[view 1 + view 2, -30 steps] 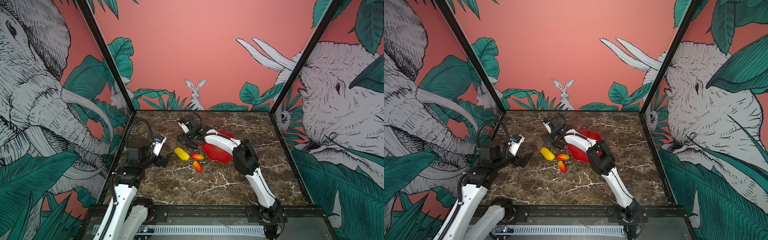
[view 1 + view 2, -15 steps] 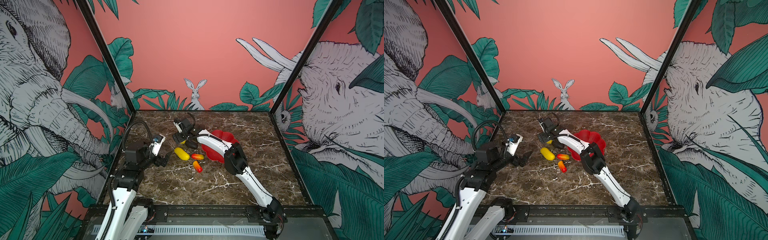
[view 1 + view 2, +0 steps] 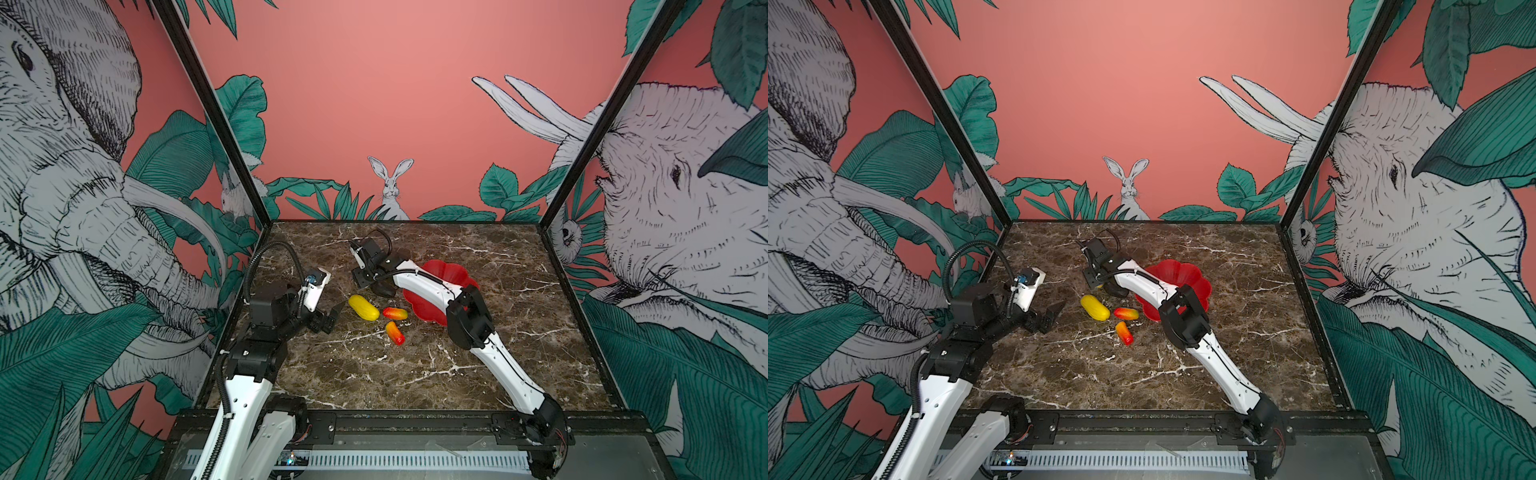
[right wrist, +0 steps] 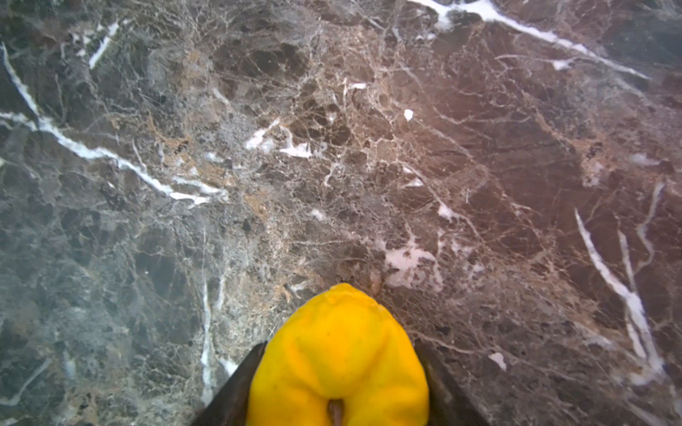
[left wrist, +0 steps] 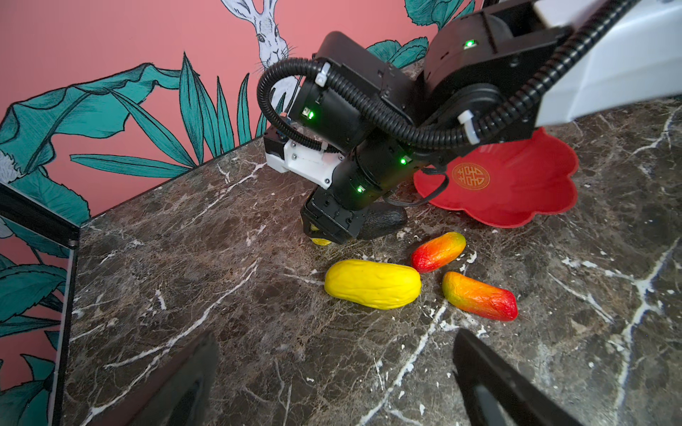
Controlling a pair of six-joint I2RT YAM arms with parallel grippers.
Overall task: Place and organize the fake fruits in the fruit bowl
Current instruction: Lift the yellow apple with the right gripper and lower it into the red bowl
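Note:
In the right wrist view my right gripper [image 4: 339, 345] is shut on the stubby lumpy yellow fruit [image 4: 339, 361], a dark finger pressed against each side, low over the marble. In both top views this gripper [image 3: 361, 282] points down just left of the black-brown oval fruit [image 3: 384, 289]. The long yellow fruit [image 3: 363, 307] and two red-orange fruits [image 3: 395, 313] [image 3: 395, 332] lie on the table in front. The red flower-shaped fruit bowl [image 3: 453, 274] holds no fruit and sits partly under the right arm. My left gripper [image 5: 336, 337] is open with nothing in it, short of the long yellow fruit [image 5: 372, 284].
The right forearm [image 3: 419, 286] lies across the bowl's near-left rim. Black frame posts and printed walls close in the marble table [image 3: 374, 374] at the left, back and right. A black rail [image 3: 395, 419] runs along the front edge.
My right gripper has stayed beside the black-brown fruit, come down over the lumpy yellow fruit, and its jaws have closed on it. The left arm shifted only slightly.

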